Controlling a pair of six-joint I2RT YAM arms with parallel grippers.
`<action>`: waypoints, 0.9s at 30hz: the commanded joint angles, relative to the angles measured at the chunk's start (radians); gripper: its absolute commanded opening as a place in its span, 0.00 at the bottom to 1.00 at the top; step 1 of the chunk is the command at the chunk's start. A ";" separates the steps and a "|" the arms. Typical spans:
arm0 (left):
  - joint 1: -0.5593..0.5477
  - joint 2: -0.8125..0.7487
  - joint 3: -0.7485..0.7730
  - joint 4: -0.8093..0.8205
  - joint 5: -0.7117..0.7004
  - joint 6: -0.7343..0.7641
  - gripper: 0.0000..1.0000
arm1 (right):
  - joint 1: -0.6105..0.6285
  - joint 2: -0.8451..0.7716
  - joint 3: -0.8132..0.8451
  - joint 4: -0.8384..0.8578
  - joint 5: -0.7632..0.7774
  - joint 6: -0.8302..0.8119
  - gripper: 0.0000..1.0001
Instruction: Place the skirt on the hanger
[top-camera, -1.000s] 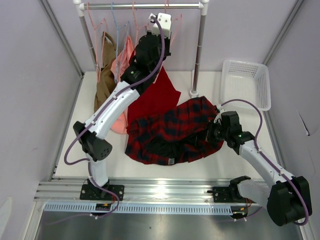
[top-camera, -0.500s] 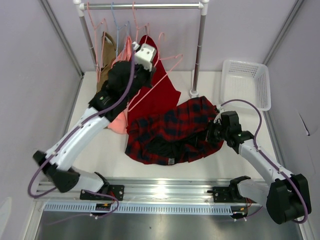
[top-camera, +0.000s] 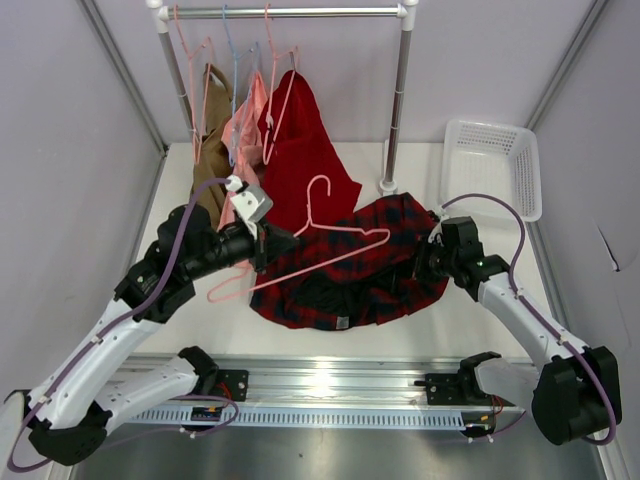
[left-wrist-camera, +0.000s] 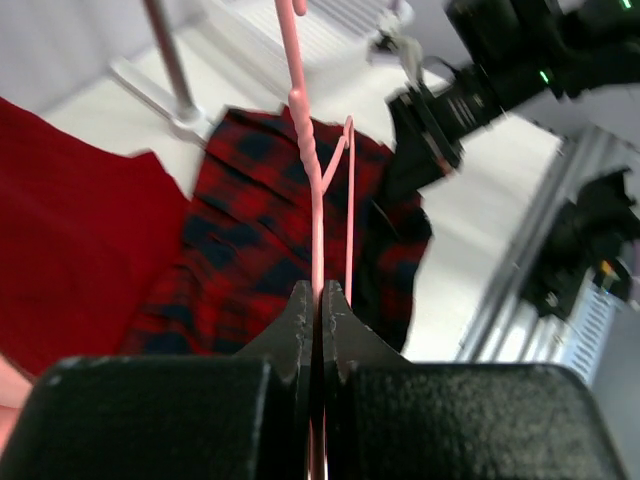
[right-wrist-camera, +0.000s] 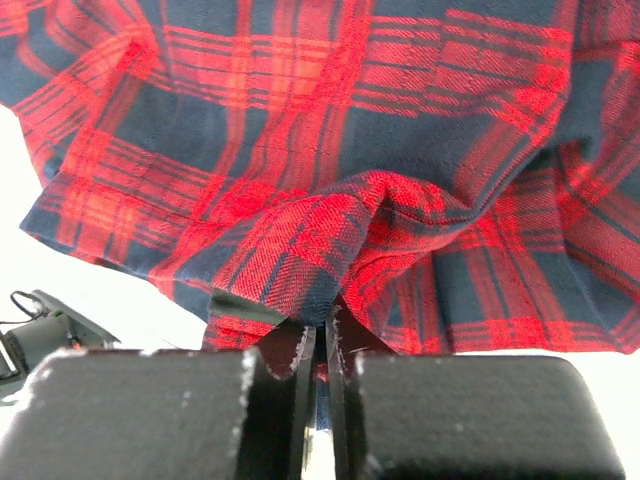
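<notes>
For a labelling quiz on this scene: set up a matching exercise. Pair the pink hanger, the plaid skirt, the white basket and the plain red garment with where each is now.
Things:
1. pink hanger
2. plaid skirt
3. white basket
4. plain red garment

Places:
A. hanging on the rail
B. at the far right corner of the table
C. clamped in the left gripper
D. lying on the table, a fold pinched by the right gripper

Pairs: 1-C, 2-D, 3-B, 4-A.

Above the skirt (top-camera: 372, 252), perhaps touching, the hanger (left-wrist-camera: 317, 220); basket (top-camera: 490, 172) behind, right.
</notes>
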 joint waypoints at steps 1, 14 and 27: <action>-0.009 -0.042 -0.034 -0.029 0.140 -0.049 0.00 | 0.000 -0.025 0.056 -0.040 0.053 0.012 0.07; -0.079 0.016 -0.219 0.064 0.173 -0.113 0.00 | 0.019 -0.065 0.029 -0.102 0.180 0.064 0.30; -0.079 0.087 -0.253 0.167 0.103 -0.163 0.00 | 0.040 -0.019 0.015 -0.112 0.289 0.084 0.30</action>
